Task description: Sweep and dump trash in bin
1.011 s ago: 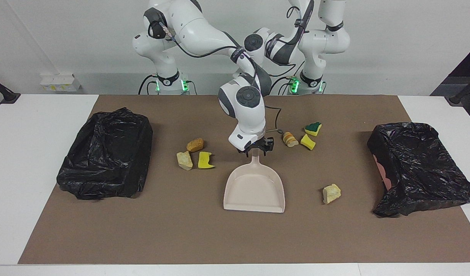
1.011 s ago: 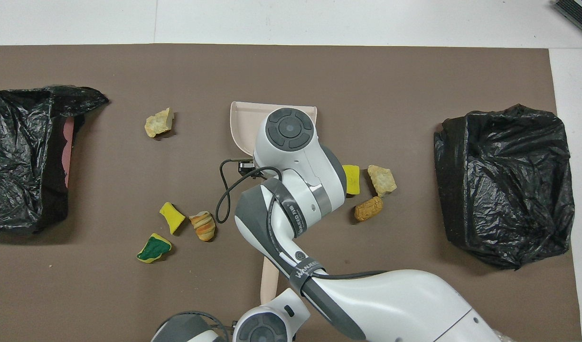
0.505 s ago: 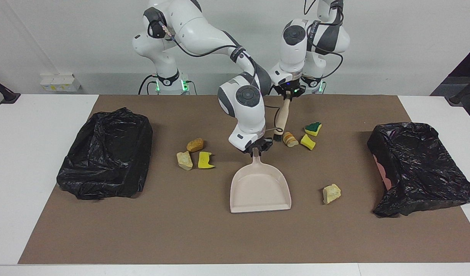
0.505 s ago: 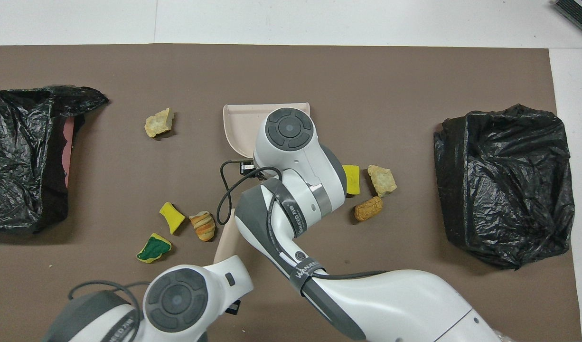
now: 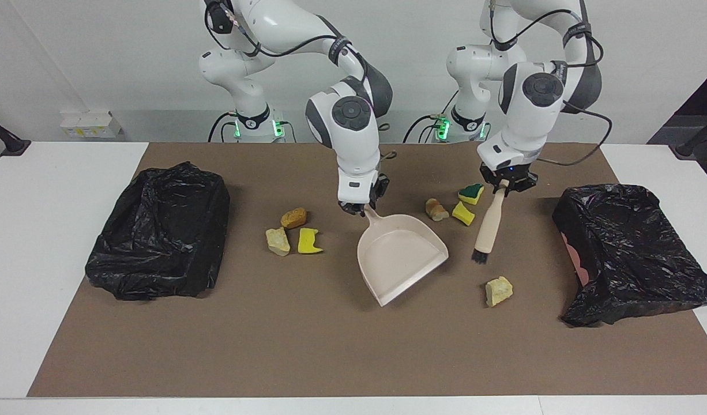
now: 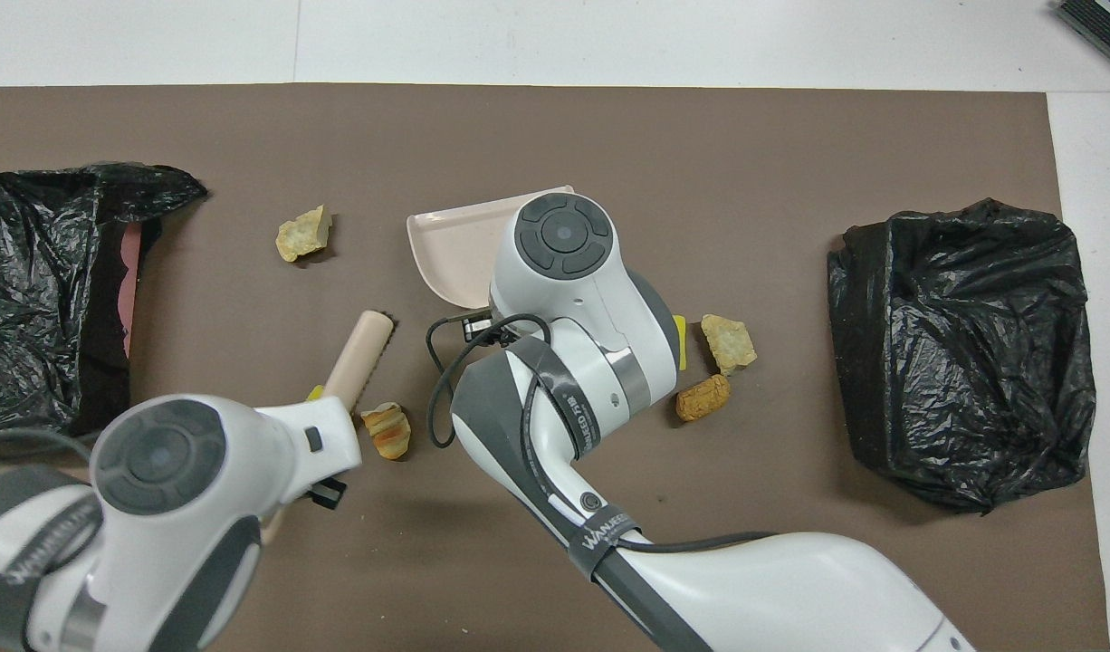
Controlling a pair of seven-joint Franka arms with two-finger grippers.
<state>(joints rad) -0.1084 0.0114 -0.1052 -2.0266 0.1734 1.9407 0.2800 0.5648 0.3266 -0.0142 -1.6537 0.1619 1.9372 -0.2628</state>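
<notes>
We see the right gripper (image 5: 362,208) pinching the short handle of a beige dustpan (image 5: 402,256) near the middle of a brown mat (image 5: 330,346). The pan is tilted, its open mouth turned toward the left arm's end of the table. The left gripper (image 5: 506,183) is clamped on the top of a beige brush (image 5: 486,226), which hangs slantwise with its dark bristles pointing down, just above the mat.

The trash lies scattered on the mat in two clusters and one stray piece. Toward the left arm's end, close to the brush, we find a green-backed sponge piece (image 5: 472,193), a yellow sponge piece (image 5: 463,214) and a striped bread-like chunk (image 5: 436,209). A cream chunk (image 5: 498,290) sits alone, farther from the robots than the brush bristles. Toward the right arm's end, beside the dustpan, lie an orange chunk (image 5: 294,217), a tan chunk (image 5: 278,241) and another yellow sponge piece (image 5: 309,241).

A bin lined with black plastic (image 5: 630,253) stands at the left arm's end of the mat, and a second black-bagged bin (image 5: 157,230) at the right arm's end.
</notes>
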